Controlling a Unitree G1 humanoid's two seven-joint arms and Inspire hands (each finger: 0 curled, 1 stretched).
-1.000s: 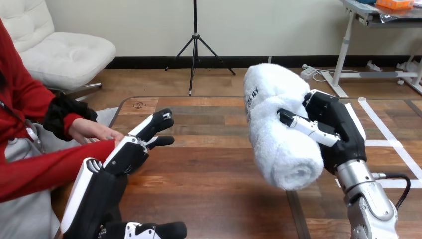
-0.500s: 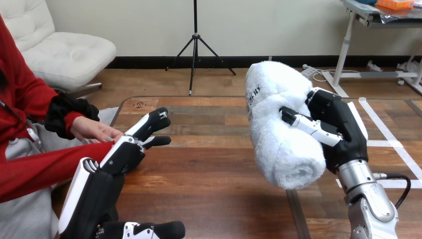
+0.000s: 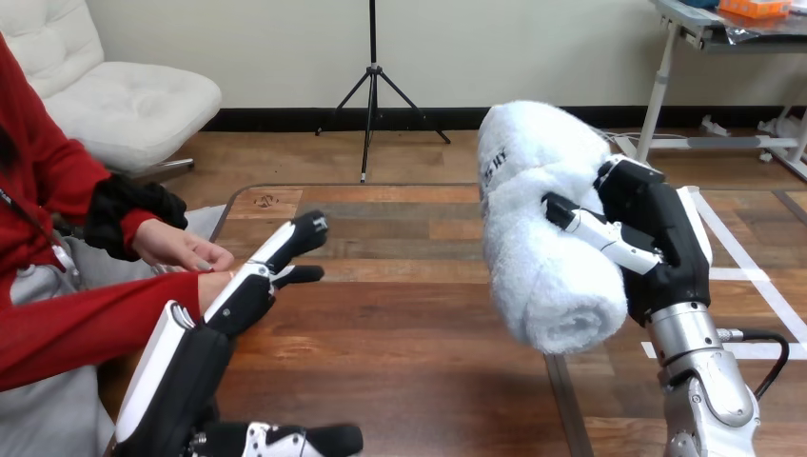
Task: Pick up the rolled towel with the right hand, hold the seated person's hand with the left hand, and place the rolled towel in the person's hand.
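Observation:
The rolled white towel (image 3: 542,238) is held upright-tilted above the table (image 3: 400,333), right of centre, with my right hand (image 3: 661,238) shut on it, a finger curled across its front. My left hand (image 3: 243,300) lies low at the left with fingers straight, pointing up and right. It rests against the end of the person's red-sleeved forearm, where a bit of the person's lower hand (image 3: 215,279) shows beside it. The person's upper hand (image 3: 176,246) hovers just left of my left hand's fingers, apart from them.
White tape lines (image 3: 752,276) mark the table's right part. The person's red-sleeved arm (image 3: 86,324) crosses the table's left edge. A wide bare stretch of wood lies between my two hands.
My right hand has carried the towel slightly up and to the right. My left hand has edged a little right along the person's forearm. The person's upper hand has stayed roughly in place.

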